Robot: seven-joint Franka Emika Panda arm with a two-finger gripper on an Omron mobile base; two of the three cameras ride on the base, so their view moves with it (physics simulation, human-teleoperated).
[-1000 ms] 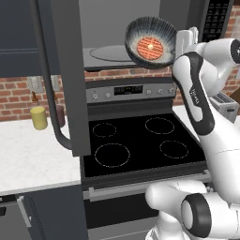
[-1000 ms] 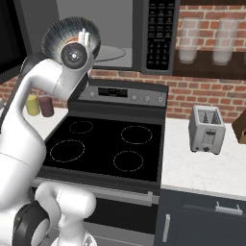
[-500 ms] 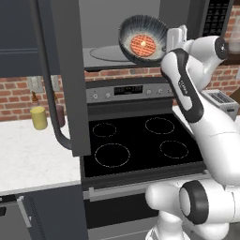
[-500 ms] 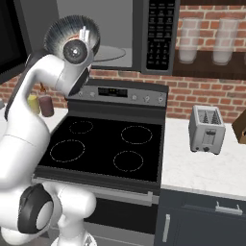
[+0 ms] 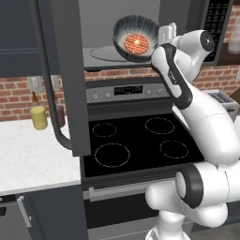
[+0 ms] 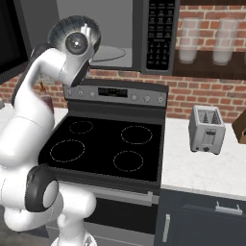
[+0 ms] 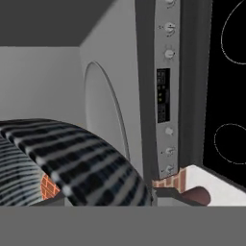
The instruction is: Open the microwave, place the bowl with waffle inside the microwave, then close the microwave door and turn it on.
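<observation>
microwave above stove, microwave door swung wide open. bowl tilted steeply at cavity mouth, over turntable; jaws clamped on bowl rim. waffle inside bowl.

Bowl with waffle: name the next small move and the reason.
Probably carry the bowl further into the microwave and level it. The door is open, the gripper holds the bowl tilted at the cavity mouth, above the turntable, waffle still inside.

Kitchen with a red brick wall, white counters, a black stove and a silver toaster.
</observation>
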